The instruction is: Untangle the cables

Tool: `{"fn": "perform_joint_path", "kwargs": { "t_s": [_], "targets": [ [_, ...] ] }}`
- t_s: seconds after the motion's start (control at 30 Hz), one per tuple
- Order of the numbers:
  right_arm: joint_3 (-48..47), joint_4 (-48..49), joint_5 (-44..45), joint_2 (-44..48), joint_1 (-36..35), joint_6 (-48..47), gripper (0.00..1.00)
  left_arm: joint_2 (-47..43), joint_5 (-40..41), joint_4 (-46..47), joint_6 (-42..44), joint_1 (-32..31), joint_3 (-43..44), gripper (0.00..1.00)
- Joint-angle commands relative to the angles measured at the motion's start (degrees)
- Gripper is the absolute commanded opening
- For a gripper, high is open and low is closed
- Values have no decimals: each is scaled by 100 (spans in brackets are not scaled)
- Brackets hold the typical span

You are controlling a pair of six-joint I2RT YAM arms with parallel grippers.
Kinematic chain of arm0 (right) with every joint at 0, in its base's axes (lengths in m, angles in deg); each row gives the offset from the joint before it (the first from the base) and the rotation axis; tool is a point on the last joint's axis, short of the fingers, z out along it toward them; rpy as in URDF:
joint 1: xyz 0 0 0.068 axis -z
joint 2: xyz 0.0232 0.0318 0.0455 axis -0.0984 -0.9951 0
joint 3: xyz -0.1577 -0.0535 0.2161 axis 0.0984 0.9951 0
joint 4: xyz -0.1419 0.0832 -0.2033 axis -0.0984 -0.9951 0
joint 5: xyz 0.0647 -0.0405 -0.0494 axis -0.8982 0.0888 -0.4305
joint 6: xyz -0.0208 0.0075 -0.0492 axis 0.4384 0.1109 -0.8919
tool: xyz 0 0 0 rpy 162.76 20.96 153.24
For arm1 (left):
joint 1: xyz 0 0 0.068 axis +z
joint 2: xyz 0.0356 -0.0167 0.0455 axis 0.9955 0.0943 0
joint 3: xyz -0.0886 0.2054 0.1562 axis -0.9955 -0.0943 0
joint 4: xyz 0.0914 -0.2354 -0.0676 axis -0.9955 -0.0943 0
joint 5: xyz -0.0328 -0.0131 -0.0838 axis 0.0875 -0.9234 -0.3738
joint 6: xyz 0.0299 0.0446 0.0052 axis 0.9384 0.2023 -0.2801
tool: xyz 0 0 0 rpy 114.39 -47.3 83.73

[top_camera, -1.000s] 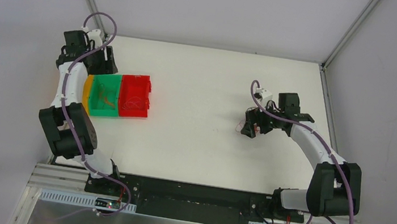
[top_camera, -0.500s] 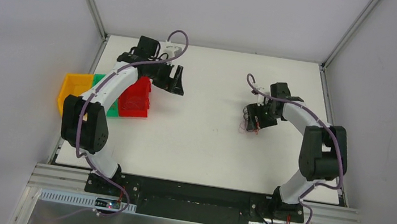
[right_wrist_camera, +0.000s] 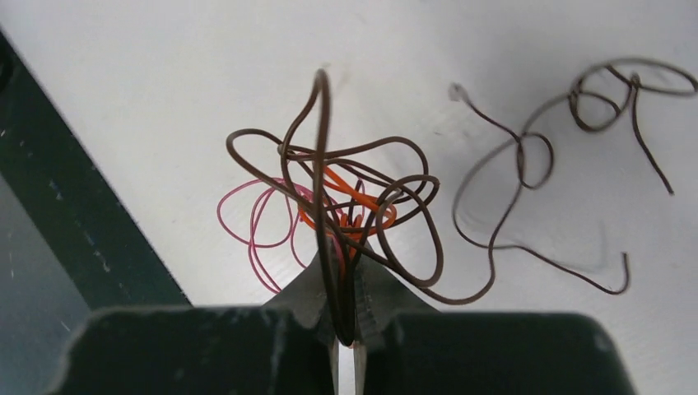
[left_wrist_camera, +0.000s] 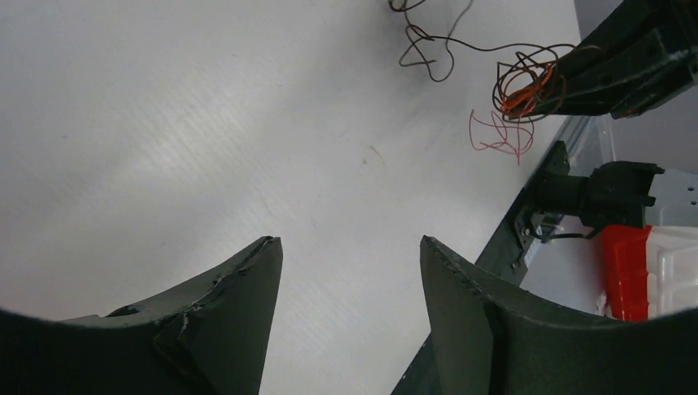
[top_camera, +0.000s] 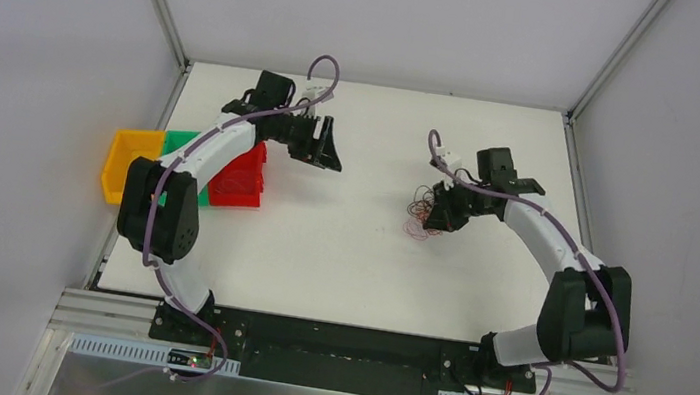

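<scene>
The cables point(right_wrist_camera: 346, 193) are a small clump of dark brown and orange loops with a thin red wire point(right_wrist_camera: 259, 222) trailing to its left. My right gripper point(right_wrist_camera: 346, 262) is shut on the clump, and a brown loop is pinched between its fingertips. One long brown strand point(right_wrist_camera: 527, 156) stretches off to the right on the white table. From above, the right gripper point(top_camera: 434, 216) and the cables point(top_camera: 416, 216) sit right of the table's centre. My left gripper point(top_camera: 324, 157) hovers open near the centre with nothing in it; its wrist view shows its open fingers point(left_wrist_camera: 350, 247) and the clump point(left_wrist_camera: 525, 82) far off.
A red bin point(top_camera: 235, 181), a green bin point(top_camera: 180, 139) and a yellow bin point(top_camera: 132, 163) stand in a row at the table's left edge, partly under the left arm. A black rail point(top_camera: 348, 343) runs along the near edge. Grey walls close in the back and both sides.
The left arm swung from over the bins toward the table's centre, uncovering the yellow bin. The right gripper shut on the cable clump and shifted slightly.
</scene>
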Motion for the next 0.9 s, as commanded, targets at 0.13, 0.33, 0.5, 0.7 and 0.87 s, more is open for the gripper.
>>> {"fn": "perform_joint_path", "kwargs": {
  "t_s": [0.13,0.33,0.5,0.7,0.87],
  "targets": [
    [11,-421,-996,721,-633,-697,0,-62,-919,928,-781,-850,-397,71],
    [-127,-765,-1049,858,-843,-875,0,-94,-938,2489,-2084,-1107,-980,66],
    [-281,-1197,-1245,1367,-435,-712,0,274,-186,2619,-2378,-1163,-811,63],
    [-178,-1275,-1293,1798,-408,-616,0,1473,-189,3498,-2866,-1634,-347,71],
    [-224,-1367,-1220,1801,-396,-602,0,2184,-242,4157,-3237,-2006,-154,72]
  ]
}}
